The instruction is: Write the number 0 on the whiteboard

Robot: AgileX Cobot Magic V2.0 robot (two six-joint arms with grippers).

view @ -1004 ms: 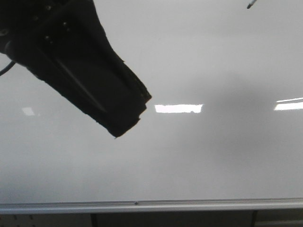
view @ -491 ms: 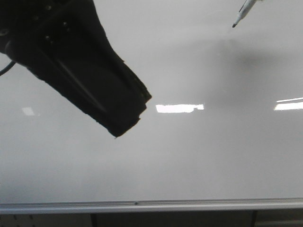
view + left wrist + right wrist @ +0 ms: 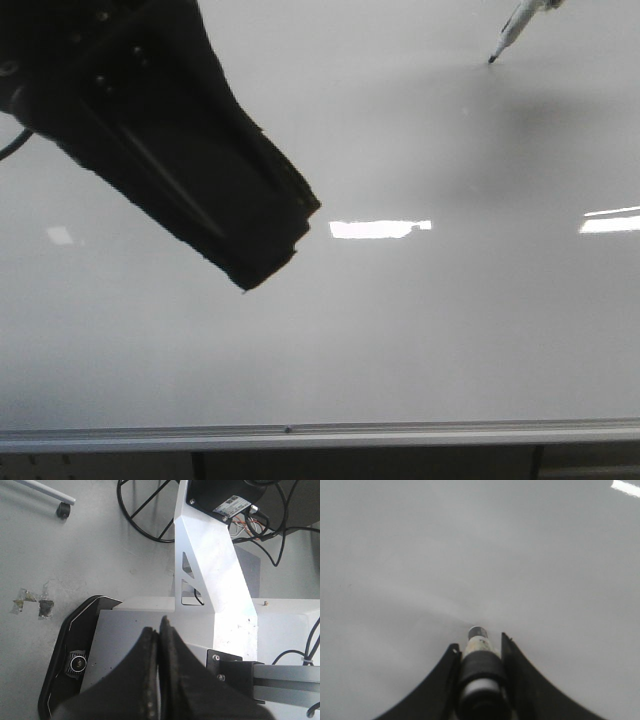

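A large glossy grey-white whiteboard (image 3: 400, 330) fills the front view, with bright rectangular light reflections across its middle and a silver metal rail (image 3: 320, 435) along its lower edge. No drawn number 0 can be seen on the board; its surface appears unmarked in every view that shows it. At the board's upper right corner, far from the rail, a marker (image 3: 508, 36) slants down and to the left, its dark tip just at or close to the surface; whether it touches cannot be told. A soft grey shadow lies on the board just below and right of the tip. In the right wrist view the right gripper (image 3: 479, 652) has its two dark fingers clamped around the marker's barrel, the tip pointing at plain white board. The left gripper (image 3: 268, 240) hangs as a dark shape in front of the board's upper left area, well apart from the marker; the left wrist view shows its fingers (image 3: 150, 675) pressed together on nothing. Between the left gripper and the marker, and down to the rail, the board lies broad and bare
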